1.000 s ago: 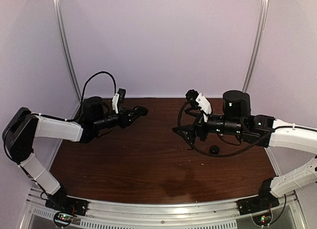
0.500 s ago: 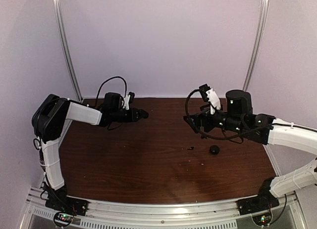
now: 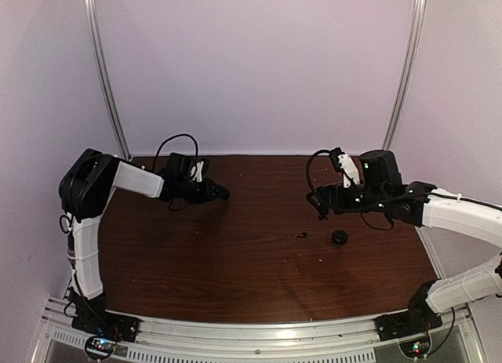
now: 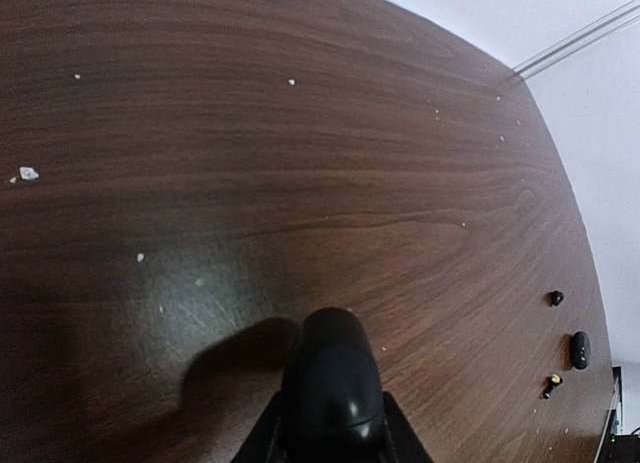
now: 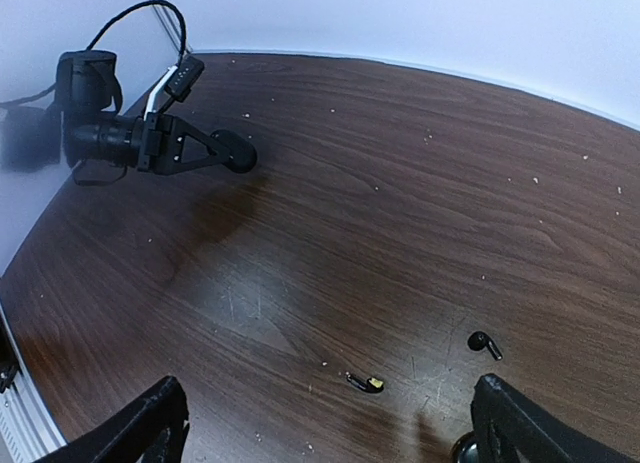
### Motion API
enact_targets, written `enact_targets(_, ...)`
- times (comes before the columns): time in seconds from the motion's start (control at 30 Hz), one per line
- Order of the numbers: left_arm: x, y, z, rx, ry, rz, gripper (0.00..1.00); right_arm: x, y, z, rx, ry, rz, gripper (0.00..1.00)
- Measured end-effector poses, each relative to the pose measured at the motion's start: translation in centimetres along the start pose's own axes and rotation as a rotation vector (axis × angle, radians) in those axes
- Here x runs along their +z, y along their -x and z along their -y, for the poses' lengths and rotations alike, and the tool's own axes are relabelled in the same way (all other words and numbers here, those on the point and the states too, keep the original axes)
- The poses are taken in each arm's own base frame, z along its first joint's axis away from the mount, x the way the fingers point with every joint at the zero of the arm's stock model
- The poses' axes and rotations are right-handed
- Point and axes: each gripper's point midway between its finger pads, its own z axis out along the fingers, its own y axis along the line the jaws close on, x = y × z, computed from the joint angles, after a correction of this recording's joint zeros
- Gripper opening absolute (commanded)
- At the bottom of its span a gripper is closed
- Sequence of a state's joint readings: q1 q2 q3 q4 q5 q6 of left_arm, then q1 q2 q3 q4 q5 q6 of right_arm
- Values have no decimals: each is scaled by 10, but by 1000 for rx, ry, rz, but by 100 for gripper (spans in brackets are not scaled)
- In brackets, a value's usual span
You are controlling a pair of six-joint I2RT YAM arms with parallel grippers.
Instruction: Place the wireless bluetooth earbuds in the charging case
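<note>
L gripper hangs low over the table, jaws closed on a rounded black object; R gripper spread wide, empty, fingers at either side of its view; charging case lies on the wood at right-centre, near the R gripper; one earbud close by, not touching it; small black yellow-tipped piece just beyond that.
</note>
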State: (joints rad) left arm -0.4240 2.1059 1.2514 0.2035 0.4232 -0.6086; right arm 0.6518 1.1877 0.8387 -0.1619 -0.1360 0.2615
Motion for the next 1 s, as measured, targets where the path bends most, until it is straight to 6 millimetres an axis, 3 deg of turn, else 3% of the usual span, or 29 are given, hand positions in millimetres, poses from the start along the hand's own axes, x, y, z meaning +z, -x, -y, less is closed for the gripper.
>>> enact_targets(0.33,-2,-10,-10,-51,30,-40,22,-1,-22,27,118,-77,-86,100)
enact_targets(0.57,-3,-10,-20,-60,69,-29,54,-5,-49,42,197,-126,-151,100)
enact_targets(0.83,-10,-13,-28,-49,117,-16,67,-16,-83,69,297,-223,-213,100)
enact_targets(1.0,-24,-13,-33,-38,171,-7,84,-17,-96,86,330,-297,-251,100)
